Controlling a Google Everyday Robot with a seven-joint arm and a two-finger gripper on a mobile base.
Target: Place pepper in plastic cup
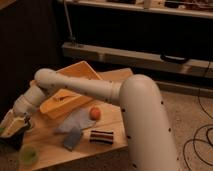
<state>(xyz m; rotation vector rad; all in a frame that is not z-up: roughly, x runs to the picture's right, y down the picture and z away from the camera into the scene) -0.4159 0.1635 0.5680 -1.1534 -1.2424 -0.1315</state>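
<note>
My gripper (11, 127) hangs at the far left, past the table's left edge and well above table height, with its jaws shut. A small green sliver, the pepper (3, 131), shows at its tip by the frame's edge and looks held. The plastic cup (28, 156), pale green and translucent, stands on the table's front left corner, below and slightly right of the gripper and apart from it. Most of the pepper is hidden by the fingers.
The wooden table (116, 76) carries a yellow tray (75, 95) at the back. An orange round fruit (95, 113), a grey-blue cloth (74, 127) and a dark striped packet (101, 136) lie nearer the front. A white cup rim (29, 125) peeks out beside the gripper.
</note>
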